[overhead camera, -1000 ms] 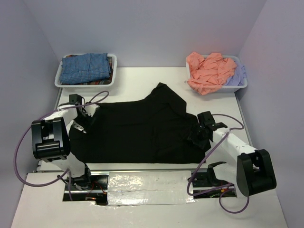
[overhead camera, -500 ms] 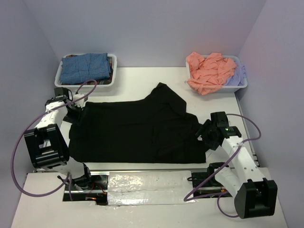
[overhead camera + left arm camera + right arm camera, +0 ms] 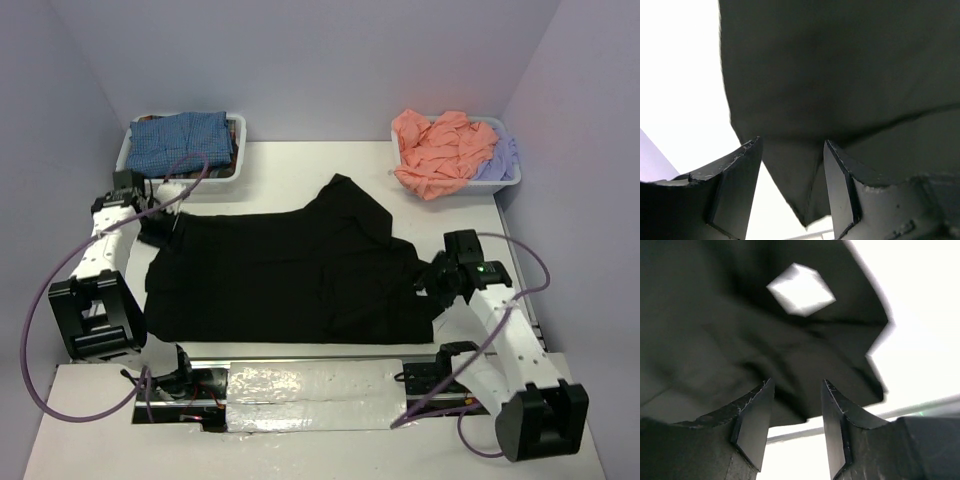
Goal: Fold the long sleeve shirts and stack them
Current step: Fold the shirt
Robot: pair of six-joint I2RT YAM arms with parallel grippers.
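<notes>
I see bare table strip between left bin and right bin; black shirt covers centre; side walls close.

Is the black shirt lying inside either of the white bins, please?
No, the black shirt lies spread on the table, nearer than the left bin and right bin.

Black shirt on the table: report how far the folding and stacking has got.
Done: the blue-checked shirt lies folded in the left bin, and the black shirt is spread mostly flat. In hand: the left gripper and right gripper, both open, sit at its opposite edges. Left: the black shirt is only partly folded; the salmon-pink shirt and lavender shirt lie crumpled in the right bin.
</notes>
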